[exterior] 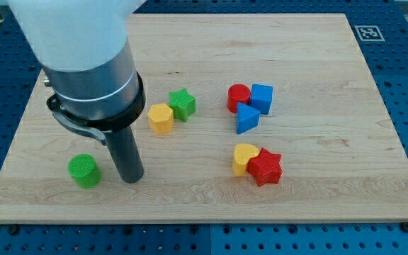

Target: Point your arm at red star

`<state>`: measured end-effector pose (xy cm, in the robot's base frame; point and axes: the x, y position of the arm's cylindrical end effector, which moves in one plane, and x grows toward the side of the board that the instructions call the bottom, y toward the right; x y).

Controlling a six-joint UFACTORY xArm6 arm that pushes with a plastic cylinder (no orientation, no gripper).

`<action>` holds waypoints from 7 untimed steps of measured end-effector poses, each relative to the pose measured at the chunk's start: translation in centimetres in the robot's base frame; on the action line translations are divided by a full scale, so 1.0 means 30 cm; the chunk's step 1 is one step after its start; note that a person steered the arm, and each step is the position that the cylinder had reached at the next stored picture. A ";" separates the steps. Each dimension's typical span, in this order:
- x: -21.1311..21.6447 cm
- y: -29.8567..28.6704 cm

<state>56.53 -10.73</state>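
My tip [131, 178] rests on the table [190, 205] just right of the green cylinder [83, 171]; there is no claw, only a bare dark rod holding nothing. The red star [265, 168] lies well to the view's right, touching the yellow heart [244, 158] (matte, ridged plastic on pale grained wood). I judge the approach barely begun: next, slide right. Farther back, the yellow hexagon [161, 117] touches the green star [183, 103].
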 end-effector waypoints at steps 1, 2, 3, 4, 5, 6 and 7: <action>0.000 0.011; 0.010 0.122; 0.010 0.163; 0.010 0.184; 0.005 0.192; 0.024 0.242; 0.024 0.334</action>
<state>57.25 -0.72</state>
